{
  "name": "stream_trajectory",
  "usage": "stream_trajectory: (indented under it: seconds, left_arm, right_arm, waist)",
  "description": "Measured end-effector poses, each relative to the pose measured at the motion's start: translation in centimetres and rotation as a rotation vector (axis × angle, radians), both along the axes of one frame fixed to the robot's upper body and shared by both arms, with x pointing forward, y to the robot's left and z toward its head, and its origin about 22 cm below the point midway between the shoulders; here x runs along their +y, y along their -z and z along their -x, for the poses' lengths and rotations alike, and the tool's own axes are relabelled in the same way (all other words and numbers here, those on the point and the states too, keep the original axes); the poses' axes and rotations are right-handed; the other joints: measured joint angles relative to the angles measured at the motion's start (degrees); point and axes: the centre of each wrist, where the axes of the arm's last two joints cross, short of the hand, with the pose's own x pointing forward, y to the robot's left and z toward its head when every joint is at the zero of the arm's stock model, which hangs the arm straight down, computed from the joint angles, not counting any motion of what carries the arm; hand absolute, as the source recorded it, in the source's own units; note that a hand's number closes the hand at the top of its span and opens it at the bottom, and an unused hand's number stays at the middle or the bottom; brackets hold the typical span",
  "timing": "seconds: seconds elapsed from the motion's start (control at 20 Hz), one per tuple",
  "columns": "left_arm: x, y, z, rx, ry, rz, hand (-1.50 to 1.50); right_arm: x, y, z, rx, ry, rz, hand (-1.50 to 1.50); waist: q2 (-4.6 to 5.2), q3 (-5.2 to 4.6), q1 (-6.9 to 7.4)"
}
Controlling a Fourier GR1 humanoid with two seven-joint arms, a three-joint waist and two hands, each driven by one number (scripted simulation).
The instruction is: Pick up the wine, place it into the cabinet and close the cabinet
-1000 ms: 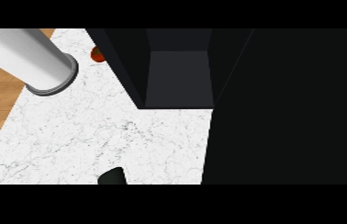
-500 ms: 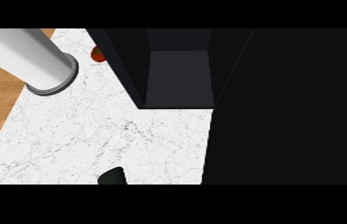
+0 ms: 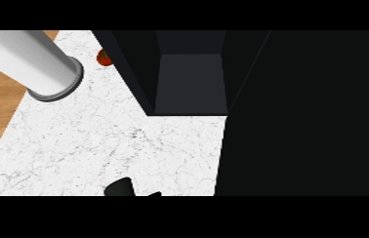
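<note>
Wine: not positively identified. Two candidates show at the upper left of the frame, a small red thing [image 3: 105,57] half hidden behind the cabinet [image 3: 191,81] corner, and a pale cylinder [image 3: 43,66] slanting in from the upper left edge, long axis pointing toward centre. The left hand [image 3: 119,187] – judged so from its place left of centre at the lower edge – shows only a black tip; open or closed cannot be told. Both candidates lie up and left of it, well apart; the cabinet opening lies up and right. Right hand not seen
</note>
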Motion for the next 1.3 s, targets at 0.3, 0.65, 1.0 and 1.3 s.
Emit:
stream_trajectory:
  seconds: [0.3, 0.65, 1.0, 1.3]
  left_arm:
    - [0.8, 0.2, -1.6, 0.025, -0.008, -0.017, -1.50]
    - [-0.2, 0.8, -2.2, 0.060, 0.003, -0.006, -1.50]
    - [-0.4, 1.3, -3.2, 0.146, 0.039, -0.062, 1.50]
    - [-1.4, 1.6, -3.6, 0.104, 0.085, -0.063, 1.50]
  right_arm:
    - [-0.4, -0.5, -0.4, -0.018, 0.022, 0.013, -1.50]
    - [-0.5, -0.1, -0.2, -0.011, 0.022, 0.016, -1.50]
    - [0.5, -0.3, -0.2, 0.006, -0.016, -0.014, -1.50]
    - [0.3, -0.1, -0.2, 0.007, -0.004, -0.011, -1.50]
  waist:
    - [0.03, -0.04, 0.05]
    - [0.01, 0.02, 0.04]
    - [-0.02, 0.07, 0.04]
    - [-0.12, 0.16, -0.05]
